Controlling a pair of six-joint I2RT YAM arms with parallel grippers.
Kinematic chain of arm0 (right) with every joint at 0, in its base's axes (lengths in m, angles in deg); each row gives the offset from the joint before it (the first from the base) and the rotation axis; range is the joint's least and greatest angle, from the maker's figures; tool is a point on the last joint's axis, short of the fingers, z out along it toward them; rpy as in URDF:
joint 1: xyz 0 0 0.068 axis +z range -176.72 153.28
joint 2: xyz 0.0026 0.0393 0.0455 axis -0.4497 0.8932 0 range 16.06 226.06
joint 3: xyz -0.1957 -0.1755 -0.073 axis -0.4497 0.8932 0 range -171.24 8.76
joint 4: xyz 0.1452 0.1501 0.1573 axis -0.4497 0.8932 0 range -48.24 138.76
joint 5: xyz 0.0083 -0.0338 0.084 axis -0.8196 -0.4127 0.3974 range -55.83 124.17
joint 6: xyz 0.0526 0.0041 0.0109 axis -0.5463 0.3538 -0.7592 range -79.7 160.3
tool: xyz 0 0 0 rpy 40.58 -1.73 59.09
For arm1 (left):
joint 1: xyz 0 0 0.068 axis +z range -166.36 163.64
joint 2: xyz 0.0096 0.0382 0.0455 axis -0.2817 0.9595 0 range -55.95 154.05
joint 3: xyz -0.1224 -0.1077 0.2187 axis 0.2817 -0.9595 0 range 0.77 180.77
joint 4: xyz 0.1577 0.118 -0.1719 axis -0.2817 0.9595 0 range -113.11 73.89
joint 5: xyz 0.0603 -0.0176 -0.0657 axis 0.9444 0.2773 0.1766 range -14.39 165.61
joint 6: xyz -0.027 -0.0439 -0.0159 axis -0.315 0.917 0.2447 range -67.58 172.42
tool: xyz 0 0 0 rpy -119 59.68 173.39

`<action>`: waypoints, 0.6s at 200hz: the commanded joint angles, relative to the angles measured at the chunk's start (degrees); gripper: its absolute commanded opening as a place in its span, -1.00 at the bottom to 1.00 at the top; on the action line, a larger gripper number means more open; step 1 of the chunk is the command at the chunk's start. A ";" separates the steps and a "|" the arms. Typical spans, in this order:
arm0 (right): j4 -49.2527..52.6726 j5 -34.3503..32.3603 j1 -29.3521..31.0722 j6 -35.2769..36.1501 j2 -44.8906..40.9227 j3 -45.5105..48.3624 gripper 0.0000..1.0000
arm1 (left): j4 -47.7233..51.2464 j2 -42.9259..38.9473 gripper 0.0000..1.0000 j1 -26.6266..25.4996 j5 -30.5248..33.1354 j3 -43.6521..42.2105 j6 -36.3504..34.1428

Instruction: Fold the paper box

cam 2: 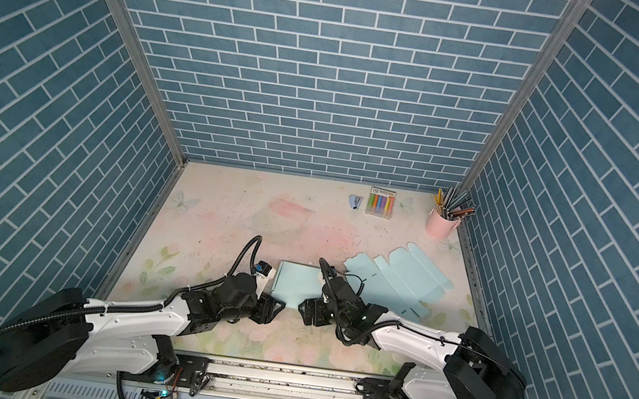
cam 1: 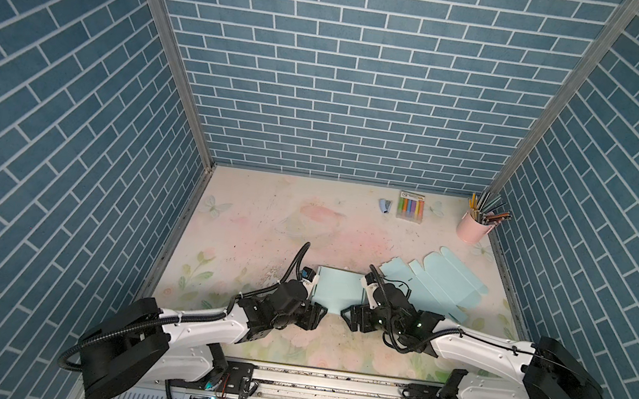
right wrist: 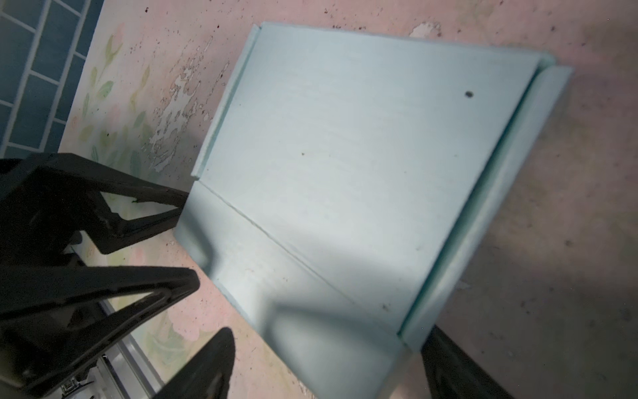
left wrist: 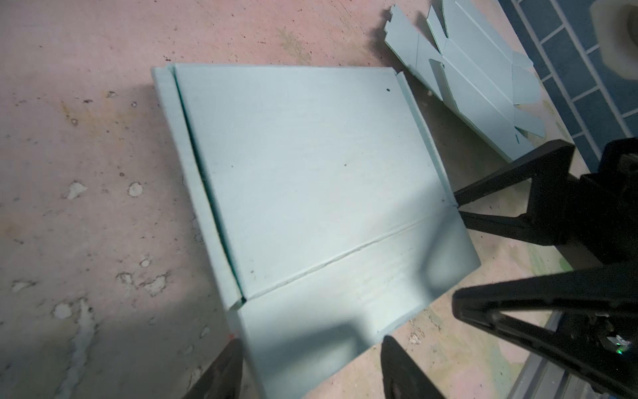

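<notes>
two narrow side strips are turned up along opposite edges of the paper box [cam 1: 339, 291], a pale blue sheet whose broad middle panel lies flat on the surface [cam 1: 256, 221]. in both top views the box sits near the front middle of the surface. a creased flap on its near edge points toward the arm bases. the left wrist view shows that crease running across the box [left wrist: 310, 172], with the flap lying flat past it.

the left jaws, on the left arm [cam 1: 209, 324], sit at the box's near left corner. they are spread wide and grasp nothing, and the flap shows between their two tips. the right jaws, on the right arm [cam 1: 478, 347], sit at the box's near right corner, likewise released and empty. in the right wrist view one tip of the left jaws lies close against a corner of the box [right wrist: 362, 155]; whether it touches i cannot tell.

just right of the box and a little beyond it lies a flat blank [cam 1: 436, 283] of the same blue card, unfolded. well beyond the box, near the back wall, lie a marker pack [cam 1: 410, 206] and a small blue stapler [cam 1: 384, 205]. farther right of the box stands a pink cup [cam 1: 472, 229] of pencils.
</notes>
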 commanded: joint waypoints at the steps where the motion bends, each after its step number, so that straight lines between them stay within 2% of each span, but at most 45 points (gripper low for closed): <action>1: -0.34 -1.95 0.40 -2.47 -1.90 0.59 0.70 | -2.23 0.00 0.28 -0.87 0.14 -0.15 1.33; 48: 1.56 -2.65 0.37 -3.01 -3.62 1.58 0.71 | -2.37 0.52 0.28 -0.21 0.83 -0.19 1.26; 120: 3.52 -4.34 0.64 -4.86 -6.18 3.41 0.87 | -3.11 1.49 0.21 -0.27 -0.36 -0.31 1.37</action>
